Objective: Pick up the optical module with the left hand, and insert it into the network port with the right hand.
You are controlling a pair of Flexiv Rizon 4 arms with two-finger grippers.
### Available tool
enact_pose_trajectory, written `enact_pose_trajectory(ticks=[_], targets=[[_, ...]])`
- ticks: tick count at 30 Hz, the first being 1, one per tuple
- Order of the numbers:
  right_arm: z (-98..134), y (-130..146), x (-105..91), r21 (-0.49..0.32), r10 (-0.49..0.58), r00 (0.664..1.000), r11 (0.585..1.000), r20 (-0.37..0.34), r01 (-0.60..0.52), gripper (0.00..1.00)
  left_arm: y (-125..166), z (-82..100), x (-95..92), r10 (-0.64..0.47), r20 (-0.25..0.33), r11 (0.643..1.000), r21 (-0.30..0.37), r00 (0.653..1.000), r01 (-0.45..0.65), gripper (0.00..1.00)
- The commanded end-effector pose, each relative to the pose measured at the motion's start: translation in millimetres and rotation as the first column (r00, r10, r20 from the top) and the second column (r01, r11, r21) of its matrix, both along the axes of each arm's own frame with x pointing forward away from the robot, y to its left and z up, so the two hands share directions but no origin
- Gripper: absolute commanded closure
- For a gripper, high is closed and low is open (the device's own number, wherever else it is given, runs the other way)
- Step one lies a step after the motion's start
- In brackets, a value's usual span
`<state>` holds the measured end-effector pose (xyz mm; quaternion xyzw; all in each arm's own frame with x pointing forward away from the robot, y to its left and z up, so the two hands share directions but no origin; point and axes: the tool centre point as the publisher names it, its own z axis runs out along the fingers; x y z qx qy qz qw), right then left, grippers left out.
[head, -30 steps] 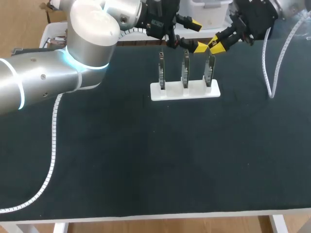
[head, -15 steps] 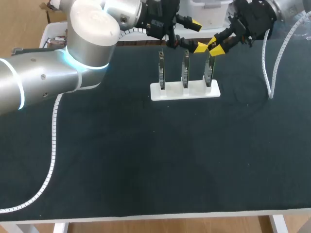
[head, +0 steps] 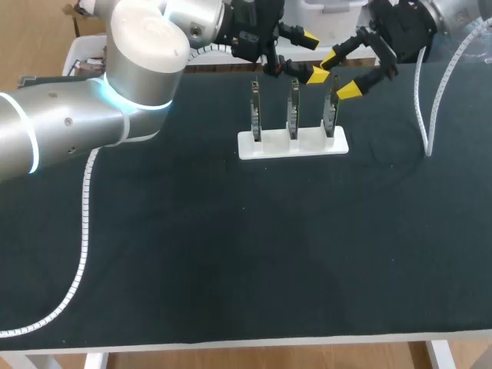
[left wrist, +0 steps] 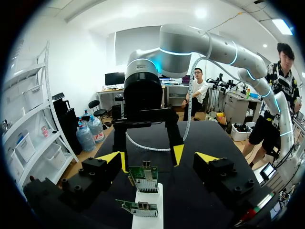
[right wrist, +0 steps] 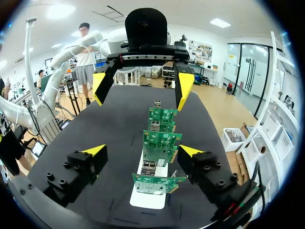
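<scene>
A white holder carries three upright green circuit boards, each with a metal network port. The right-hand board is the nearest board in the right wrist view. My right gripper hangs just above and behind it, open, nothing between its fingers. My left gripper faces it from behind the middle board, open and empty. From the left wrist, two boards show ahead. I cannot pick out the optical module for sure. A small slanted piece shows at the nearest board's top edge.
The holder stands near the far edge of the dark table mat. A white ribbed cable trails from my left arm over the mat's left side. Another cable hangs at the right.
My right gripper's fingers, nearly shut over the right-hand board a second ago, have spread wide apart. My left arm and the boards have not moved.
</scene>
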<state>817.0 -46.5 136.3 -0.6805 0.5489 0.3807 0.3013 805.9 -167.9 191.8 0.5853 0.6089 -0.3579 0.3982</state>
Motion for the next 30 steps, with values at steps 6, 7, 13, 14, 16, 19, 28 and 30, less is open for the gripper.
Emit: enact_pose_trajectory(ticks=[6, 7, 13, 14, 16, 19, 28, 30], targets=[[0.2, -0.5, 7.9, -0.008, 0.141, 0.986, 0.99, -0.088, -0.142, 0.0, 0.0, -0.1, -0.1, 0.001, 0.001, 1.0, 0.001, 1.0, -0.001, 0.0], [0.2, -0.5, 7.9, -0.008, 0.141, 0.986, 0.99, -0.088, -0.142, 0.0, 0.0, -0.1, -0.1, 0.001, 0.001, 1.0, 0.001, 1.0, -0.001, 0.0], [0.2, -0.5, 7.9, -0.008, 0.141, 0.986, 0.99, -0.088, -0.142, 0.0, 0.0, -0.1, -0.1, 0.001, 0.001, 1.0, 0.001, 1.0, -0.001, 0.0], [2.0, -1.3, 7.7, -0.004, 0.139, 0.987, 0.99, -0.082, -0.14, 0.0, 0.0, -0.1, -0.1, 0.001, 0.001, 1.0, 0.001, 1.0, -0.001, 0.0], [5.7, -4.4, 7.7, 0.005, 0.129, 0.99, 0.992, -0.062, -0.129, 0.0, 0.0, -0.1, -0.1, 0.001, 0.001, 1.0, 0.001, 1.0, -0.001, 0.0], [11.7, -9.5, 7.3, 0.0, 0.119, 0.992, 0.993, -0.049, -0.119, 0.0, 0.0, -0.1, -0.1, 0.001, 0.001, 1.0, 0.001, 1.0, -0.001, 0.0], [18.2, -13.6, 5.1, -0.004, 0.111, 0.993, 0.994, -0.033, -0.111, 0.0, 0.0, -0.1, -0.1, 0.001, 0.001, 1.0, 0.001, 1.0, -0.001, 0.0], [18.4, -13.4, 5.1, -0.004, 0.111, 0.993, 0.994, -0.033, -0.111, 0.0, 0.0, -0.1, -0.1, 0.001, 0.001, 1.0, 0.001, 1.0, -0.001, 0.0]])
